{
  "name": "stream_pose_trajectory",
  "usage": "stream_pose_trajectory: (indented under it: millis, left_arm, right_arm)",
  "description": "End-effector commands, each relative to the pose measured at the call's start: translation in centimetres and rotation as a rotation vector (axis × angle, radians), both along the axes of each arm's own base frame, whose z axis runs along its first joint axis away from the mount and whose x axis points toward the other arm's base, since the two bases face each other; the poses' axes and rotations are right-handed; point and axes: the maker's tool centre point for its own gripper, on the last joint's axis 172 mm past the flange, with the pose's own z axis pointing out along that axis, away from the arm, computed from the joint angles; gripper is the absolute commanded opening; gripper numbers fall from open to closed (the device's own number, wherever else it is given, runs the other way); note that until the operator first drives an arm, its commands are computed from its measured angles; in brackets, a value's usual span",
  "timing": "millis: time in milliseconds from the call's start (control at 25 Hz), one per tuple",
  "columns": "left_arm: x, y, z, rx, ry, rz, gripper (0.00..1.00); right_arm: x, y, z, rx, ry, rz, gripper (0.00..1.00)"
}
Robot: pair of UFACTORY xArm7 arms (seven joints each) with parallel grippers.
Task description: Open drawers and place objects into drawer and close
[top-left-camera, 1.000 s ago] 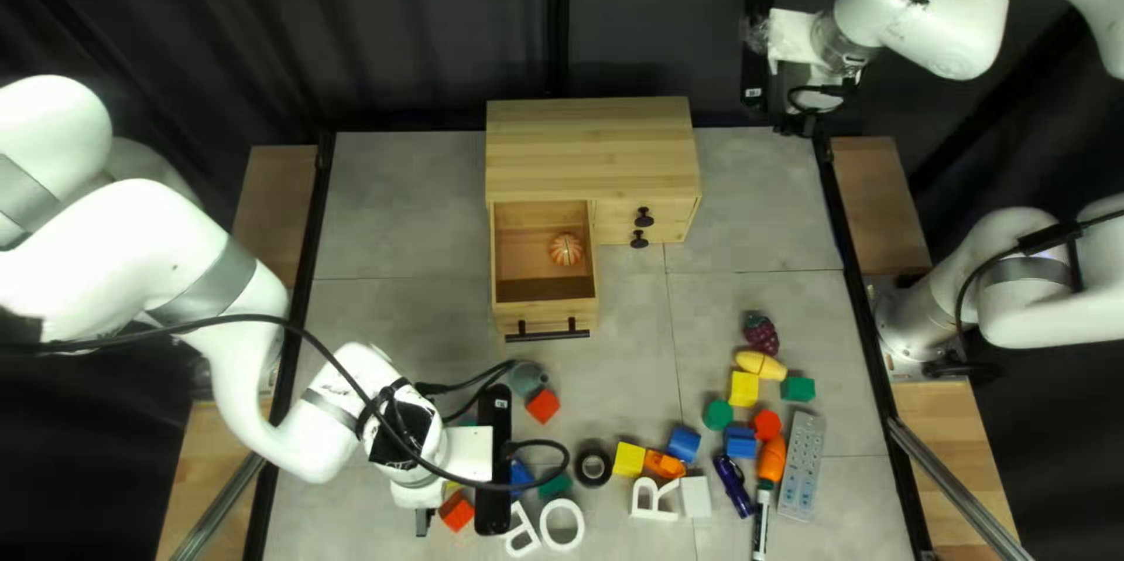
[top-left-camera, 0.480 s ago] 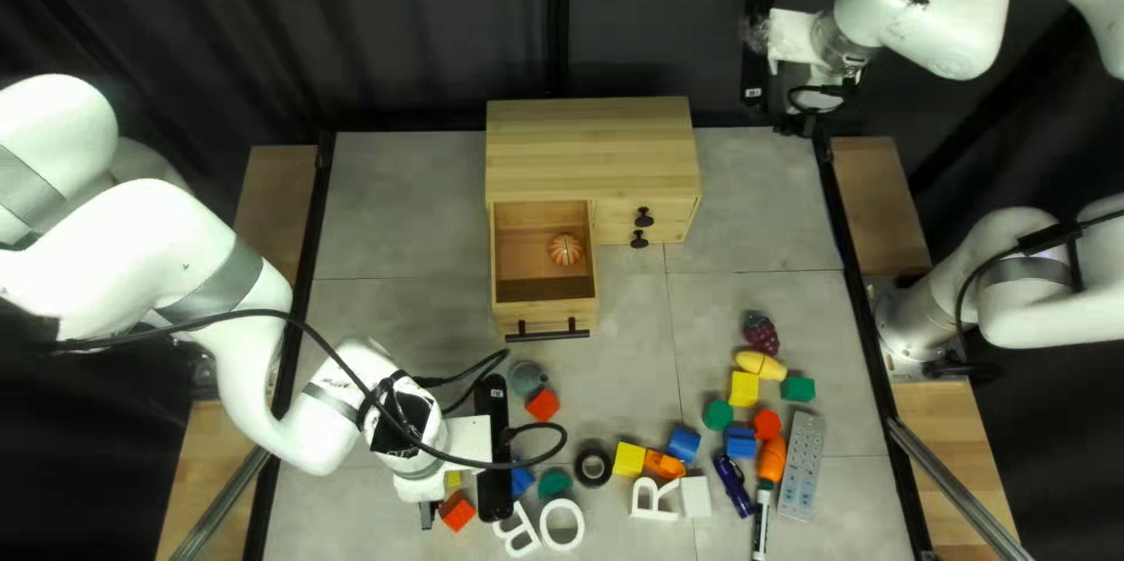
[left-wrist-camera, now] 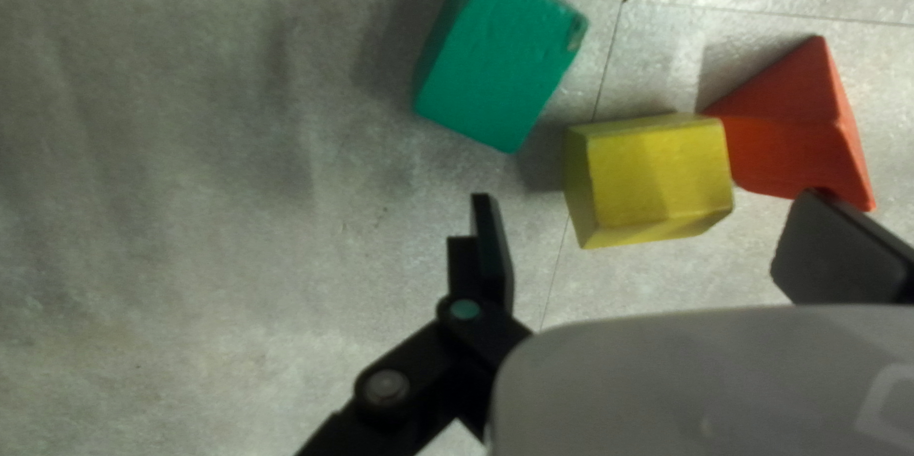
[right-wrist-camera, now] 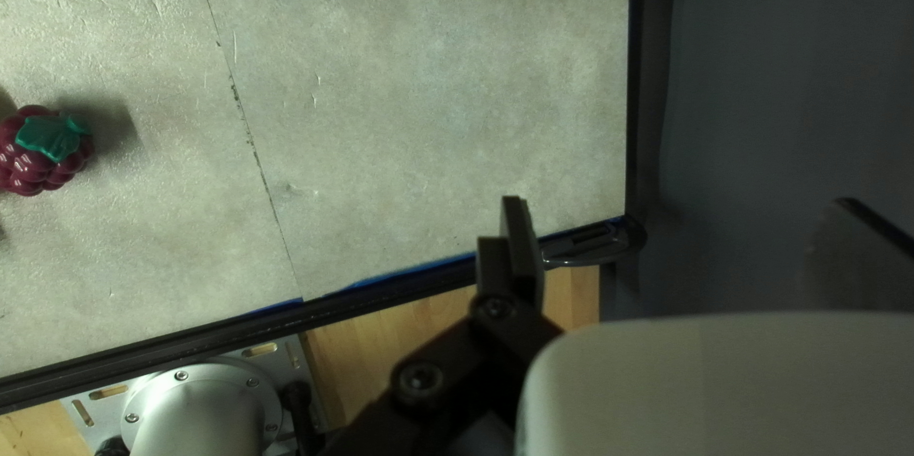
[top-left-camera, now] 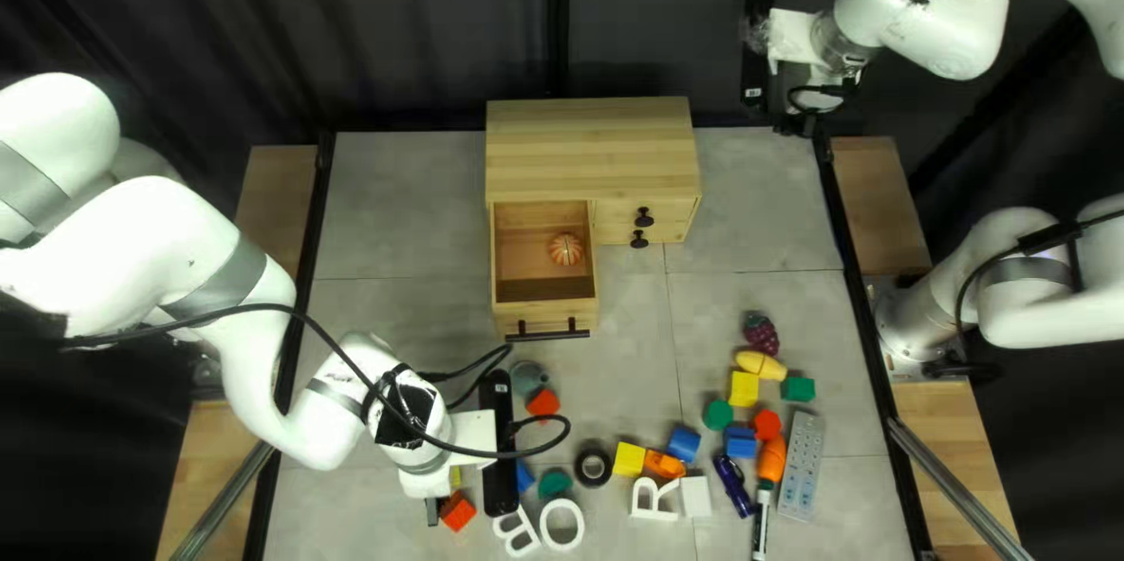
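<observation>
From where I stand, the wooden cabinet [top-left-camera: 591, 151] sits toward the far edge of the desk [top-left-camera: 398, 321], its larger drawer [top-left-camera: 545, 316] pulled out. A little orange ball with pale stripes [top-left-camera: 566, 250] rests inside that drawer. Next to it, two small drawers with round black knobs [top-left-camera: 644, 217] are shut.

The left gripper [top-left-camera: 500, 481] is over the near part of the desk, among the scattered toys. Its jaws are wide open, holding nothing; in the left wrist view a yellow block [left-wrist-camera: 652, 180] lies ahead, between the lines of the two jaws, with a red wedge-shaped block [left-wrist-camera: 800, 128] right beside it and a green block [left-wrist-camera: 500, 61] a bit farther off.

The right gripper [top-left-camera: 756, 57] hangs up by the dark curtain [top-left-camera: 410, 22], well away from the cabinet, jaws open and holding nothing too.

A black ring [top-left-camera: 594, 467], a white letter R [top-left-camera: 653, 499], a white letter O [top-left-camera: 562, 524] and a pale remote control [top-left-camera: 803, 465] lie across the near side. A dark red toy berry [top-left-camera: 761, 334] sits above a yellow toy fruit [top-left-camera: 761, 365] in the top left view.
</observation>
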Motion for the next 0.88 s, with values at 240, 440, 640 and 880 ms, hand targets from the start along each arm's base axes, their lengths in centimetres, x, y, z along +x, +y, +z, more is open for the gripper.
stream_pose_trajectory:
  millis: [240,440,640,880]
  left_arm:
    - [0.0,0.0,-0.3,-0.007,-0.001,-0.012,0.00]
    - [-0.5,0.2,0.5,0.005,0.001,-0.020,0.00]
    - [-2.0,1.1,4.7,0.054,-0.011,-0.004,0.00]
    - [-1.2,4.0,13.9,0.182,-0.035,-0.029,0.00]
  right_arm:
    - [0.0,0.0,0.0,0.000,0.000,0.000,1.00]
    - [0.0,0.0,0.0,0.000,0.000,0.000,1.00]
    - [0.0,0.0,0.0,0.000,0.000,0.000,1.00]
    - [0.0,0.0,0.0,0.000,0.000,0.000,1.00]
